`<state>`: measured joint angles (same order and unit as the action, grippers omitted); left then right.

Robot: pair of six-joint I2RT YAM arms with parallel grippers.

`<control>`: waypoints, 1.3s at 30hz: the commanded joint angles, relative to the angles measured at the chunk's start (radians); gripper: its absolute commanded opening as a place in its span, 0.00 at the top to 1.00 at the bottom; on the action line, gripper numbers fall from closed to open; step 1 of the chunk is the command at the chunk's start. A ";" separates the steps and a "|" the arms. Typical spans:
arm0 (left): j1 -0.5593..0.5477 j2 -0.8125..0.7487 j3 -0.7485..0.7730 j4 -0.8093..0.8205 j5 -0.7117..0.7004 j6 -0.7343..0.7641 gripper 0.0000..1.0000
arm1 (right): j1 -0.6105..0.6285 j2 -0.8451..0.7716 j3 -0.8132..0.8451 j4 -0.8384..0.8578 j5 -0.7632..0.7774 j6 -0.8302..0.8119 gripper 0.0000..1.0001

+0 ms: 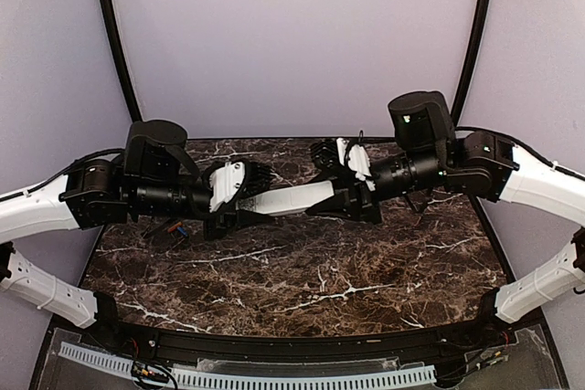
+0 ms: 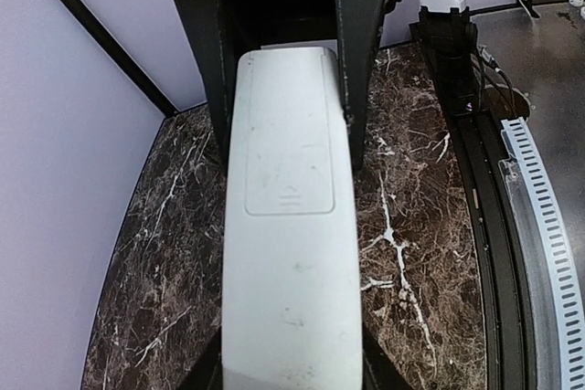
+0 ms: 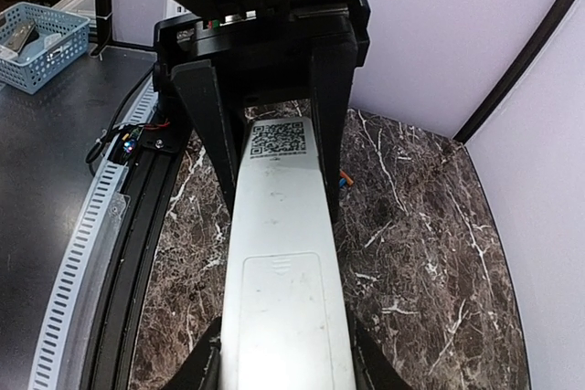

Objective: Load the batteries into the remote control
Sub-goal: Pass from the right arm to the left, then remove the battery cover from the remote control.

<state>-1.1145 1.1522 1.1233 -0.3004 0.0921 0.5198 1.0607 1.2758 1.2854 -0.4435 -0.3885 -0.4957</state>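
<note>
The white remote control [image 1: 291,199] hangs above the marble table [image 1: 302,271], held at each end, back face up. My left gripper [image 1: 239,212] is shut on its left end and my right gripper [image 1: 343,191] on its right end. In the left wrist view the remote [image 2: 291,253] shows a closed battery cover [image 2: 289,166]. In the right wrist view the remote [image 3: 283,253] shows a QR label [image 3: 277,139] and the same cover [image 3: 285,317]. A small orange and blue piece, seemingly the batteries [image 3: 345,180], lies on the table beside the left gripper's finger; it also shows under the left arm [image 1: 175,230].
A slotted white cable rail [image 1: 274,377] runs along the near table edge. A blue basket [image 3: 41,43] stands on a separate surface off the table. Pale walls and black poles [image 1: 114,34] enclose the back and sides.
</note>
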 commanded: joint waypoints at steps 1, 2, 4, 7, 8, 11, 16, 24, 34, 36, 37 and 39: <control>0.003 -0.020 -0.010 0.050 -0.038 0.020 0.99 | 0.007 -0.016 -0.002 0.070 0.064 0.133 0.45; 0.003 -0.026 -0.016 0.073 -0.066 0.021 0.99 | -0.001 -0.014 0.005 0.069 0.088 0.190 0.11; 0.002 -0.034 -0.037 0.116 -0.156 0.030 1.00 | -0.034 -0.009 0.045 0.057 0.127 0.347 0.01; 0.001 -0.043 -0.081 0.182 -0.253 0.062 1.00 | -0.123 0.034 0.125 -0.033 0.099 0.644 0.01; 0.000 -0.049 -0.088 0.213 -0.289 0.069 1.00 | -0.139 0.054 0.148 -0.075 0.115 0.726 0.01; -0.006 -0.057 -0.120 0.261 -0.324 0.100 1.00 | -0.143 0.098 0.163 -0.121 0.119 0.857 0.01; -0.011 -0.048 -0.132 0.281 -0.342 0.119 1.00 | -0.140 0.125 0.142 0.000 0.033 0.957 0.01; -0.013 -0.053 -0.141 0.284 -0.334 0.123 1.00 | -0.134 0.238 0.224 0.007 -0.054 0.940 0.12; -0.013 -0.092 -0.154 0.283 -0.284 0.095 1.00 | -0.146 0.287 0.236 0.042 -0.198 0.933 0.66; -0.013 -0.106 -0.164 0.279 -0.275 0.097 1.00 | -0.155 0.271 0.218 0.047 -0.199 0.934 0.81; -0.013 -0.114 -0.166 0.275 -0.271 0.099 1.00 | -0.160 0.262 0.209 0.046 -0.205 0.930 0.83; -0.013 -0.119 -0.173 0.263 -0.266 0.102 1.00 | -0.172 0.254 0.198 0.040 -0.230 0.926 0.83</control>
<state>-1.1210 1.0874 0.9607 -0.0513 -0.2146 0.6411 0.9218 1.5490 1.5078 -0.3958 -0.6418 0.4690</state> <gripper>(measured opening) 0.346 0.182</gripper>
